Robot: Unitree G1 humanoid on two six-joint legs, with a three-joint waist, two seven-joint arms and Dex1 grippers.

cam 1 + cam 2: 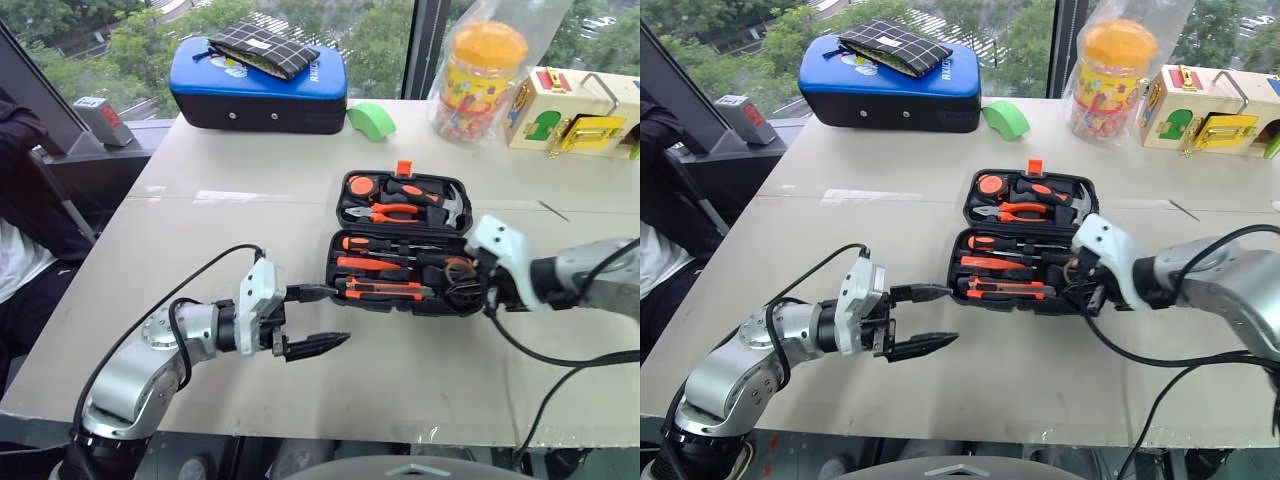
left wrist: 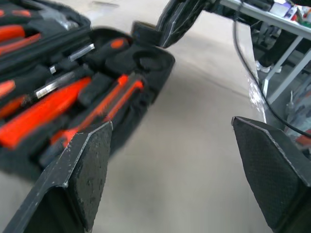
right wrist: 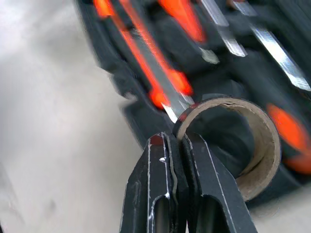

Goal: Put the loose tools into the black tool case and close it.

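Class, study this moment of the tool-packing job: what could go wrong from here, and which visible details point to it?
1. The right gripper pinches only the rim of the small black tape roll, so the roll may slip or tilt.
2. The roll hangs at the near right corner of the black tool case, so it might drop outside.
3. If it sits proud, the lid may not shut.

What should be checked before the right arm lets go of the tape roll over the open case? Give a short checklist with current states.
1. Right gripper pinches the wall of the small black tape roll: ok, fingers shut on its rim.
2. Roll sits over the near right corner of the black tool case: ok.
3. Roll seated flat in its recess: cannot tell, motion blur.
4. Other tools in the recesses, such as the utility knife: ok, none seen loose on the table.
5. Left gripper clear of the case: ok, open, just off its near left end.
6. Lid free to close: not ok, right gripper is inside.
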